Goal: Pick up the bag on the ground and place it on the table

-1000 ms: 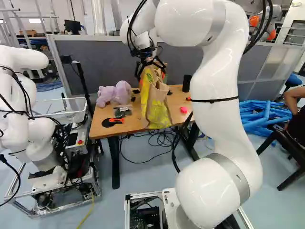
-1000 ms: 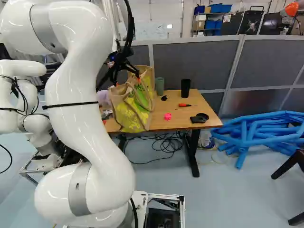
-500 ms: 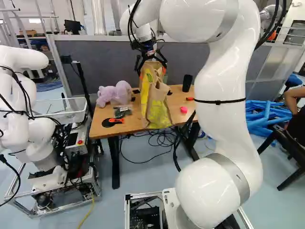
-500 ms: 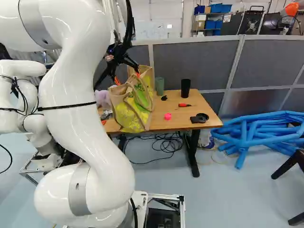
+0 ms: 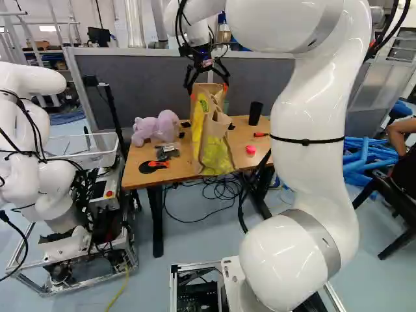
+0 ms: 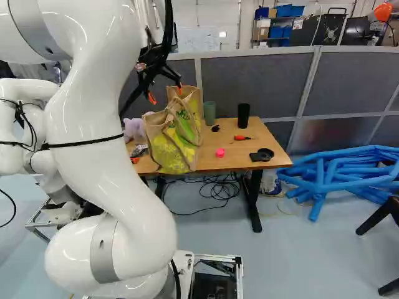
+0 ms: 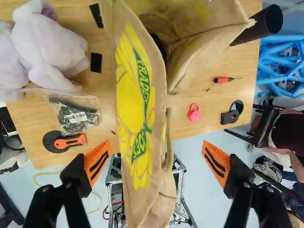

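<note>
Viewing from afar, I find my gripper (image 7: 157, 153) spread wide, neither jaw pinching; the bag (image 7: 140, 114) stands on the table (image 6: 234, 163), ahead of and between the jaws — its long axis crossing their closing line. Green lettering (image 7: 143, 85) runs along its side; a white label (image 7: 77, 117) marks the pouch (image 7: 61, 114) beyond one jaw. Placement looks complete — I judge backing straight off comes next.

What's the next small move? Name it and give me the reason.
Probably raise the gripper a little more above the bag, fingers wide open. The bag already stands on the table, and the orange pads are spread apart with neither gripping it, so backing off seems better than closing or lowering, which might catch its top.
</note>
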